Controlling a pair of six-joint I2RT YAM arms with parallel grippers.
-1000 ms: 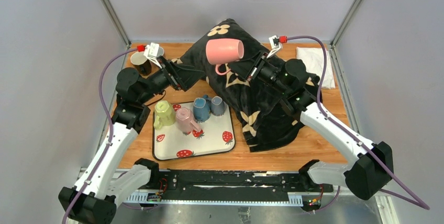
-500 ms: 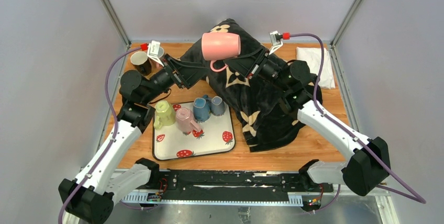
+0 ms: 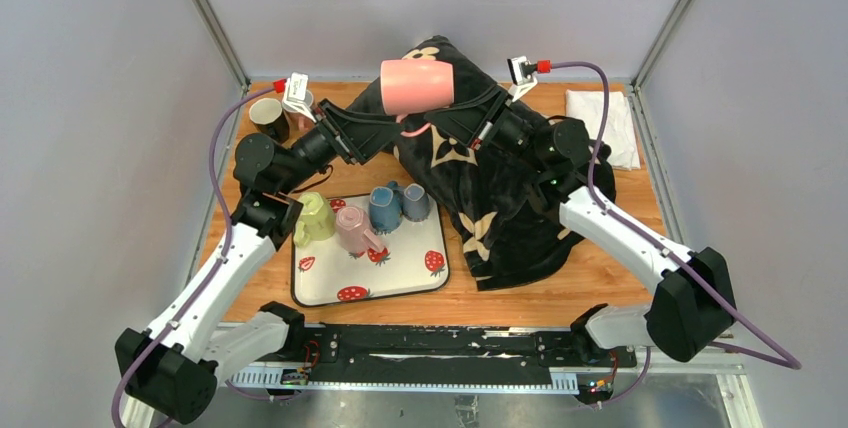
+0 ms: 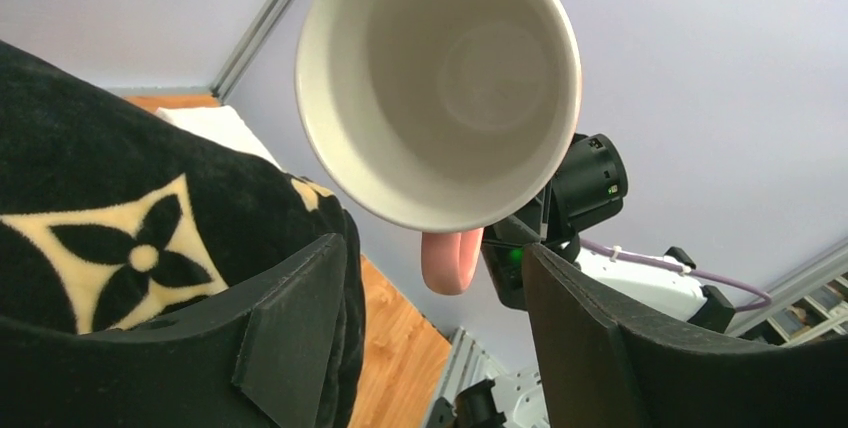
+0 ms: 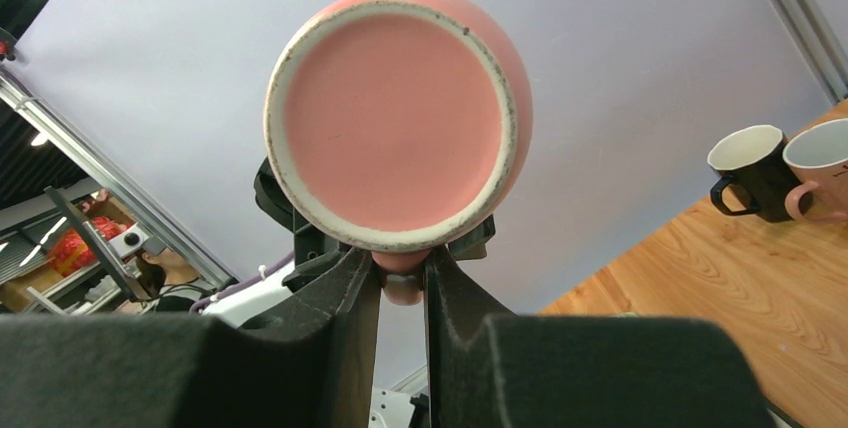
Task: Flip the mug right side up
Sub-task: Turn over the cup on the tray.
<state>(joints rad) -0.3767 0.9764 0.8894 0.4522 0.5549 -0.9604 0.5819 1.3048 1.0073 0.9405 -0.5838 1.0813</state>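
R tool [image 5: 402, 283] clamped on pink mug [image 3: 417, 86] handle | L tool [image 4: 435, 253] apart

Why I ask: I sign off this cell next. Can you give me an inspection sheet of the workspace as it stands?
Surface: wooden table, partly covered by a black flowered blanket.
Job's things: pink mug held in the air on its side, handle down, mouth toward the left arm.
Clutter: strawberry tray with four mugs; black mug and second pink mug far left; white cloth far right.
Grippers: right gripper shut on the mug's handle; left gripper open, jaws apart below the rim, not touching.
Cables: purple cable off each wrist, no snag seen.
Surroundings: grey walls, metal frame posts; shelving, clutter and ceiling lights seen beyond.
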